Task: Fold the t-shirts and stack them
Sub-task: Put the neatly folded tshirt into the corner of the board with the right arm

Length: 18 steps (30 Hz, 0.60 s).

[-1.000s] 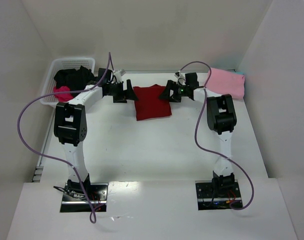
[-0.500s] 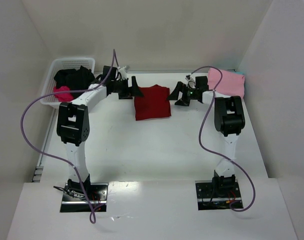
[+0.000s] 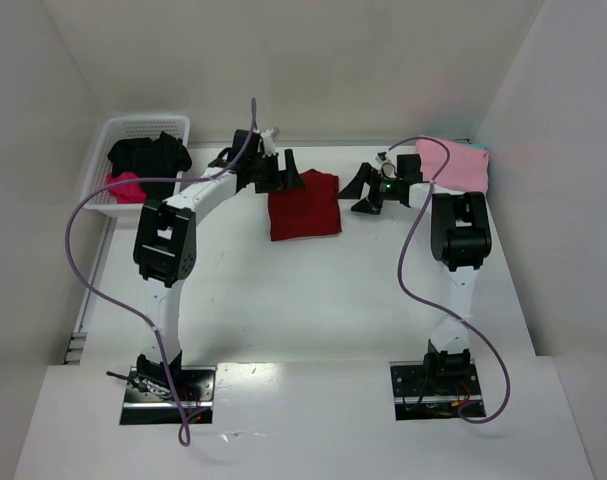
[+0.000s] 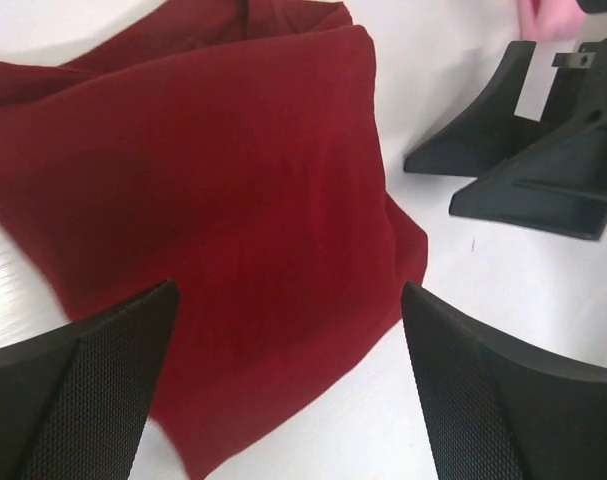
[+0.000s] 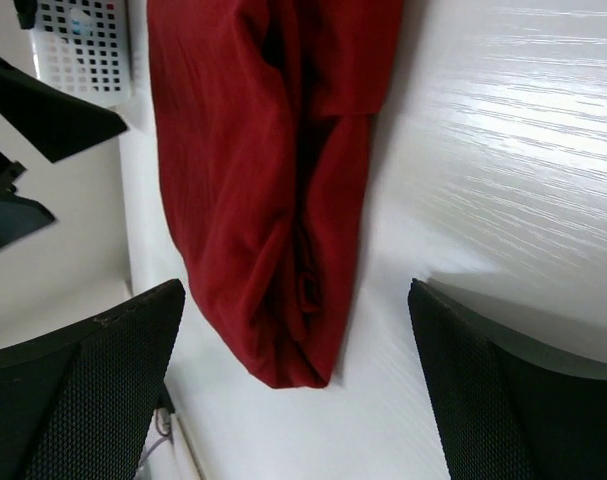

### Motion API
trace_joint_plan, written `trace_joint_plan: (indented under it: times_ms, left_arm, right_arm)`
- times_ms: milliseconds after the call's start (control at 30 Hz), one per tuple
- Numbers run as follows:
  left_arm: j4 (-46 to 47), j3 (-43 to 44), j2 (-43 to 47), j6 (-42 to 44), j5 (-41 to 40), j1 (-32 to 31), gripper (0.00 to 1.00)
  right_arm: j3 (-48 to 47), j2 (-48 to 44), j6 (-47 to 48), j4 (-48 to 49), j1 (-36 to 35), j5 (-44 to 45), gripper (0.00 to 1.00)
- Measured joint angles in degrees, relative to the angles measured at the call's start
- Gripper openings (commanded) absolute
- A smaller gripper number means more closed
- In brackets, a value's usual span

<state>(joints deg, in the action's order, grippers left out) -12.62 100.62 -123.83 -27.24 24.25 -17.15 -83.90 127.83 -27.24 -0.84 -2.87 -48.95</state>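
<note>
The dark red t-shirt lies folded into a rough rectangle on the white table, in the upper middle of the overhead frame and between the two arms. The left gripper sits at the shirt's upper left corner with its jaws spread wide and nothing between them. In the left wrist view its two black fingers fill the lower corners of the frame, and the red cloth lies flat beyond the gap between them, with one folded edge running down the right of centre. The right gripper is just off the shirt's upper right edge, on bare table, its jaws also fully apart and holding nothing. In the right wrist view the shirt hangs down from the top of the frame as a creased, bunched fold, with the gripper's fingers wide apart in the lower corners. Whether either gripper touches the cloth cannot be told. A light pink t-shirt, folded, rests at the upper right of the overhead frame behind the right arm. At the upper left, a white basket holds a black t-shirt and a magenta t-shirt, both crumpled.
</note>
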Motion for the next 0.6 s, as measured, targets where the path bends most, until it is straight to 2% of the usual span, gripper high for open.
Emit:
trace_joint_plan:
  times_ms: [233, 600]
  left_arm:
    - [-1.2, 1.0, -1.8, -3.0, -5.1, -2.4, 0.98]
    - [-1.1, -3.6, -2.1, -8.8, -7.5, 0.2, 0.98]
  right_arm:
    - [-2.6, 2.6, -3.9, 0.9, -2.1, -2.5, 1.00]
    - [-4.5, 4.0, -5.8, 0.8, -4.7, -3.0, 1.00]
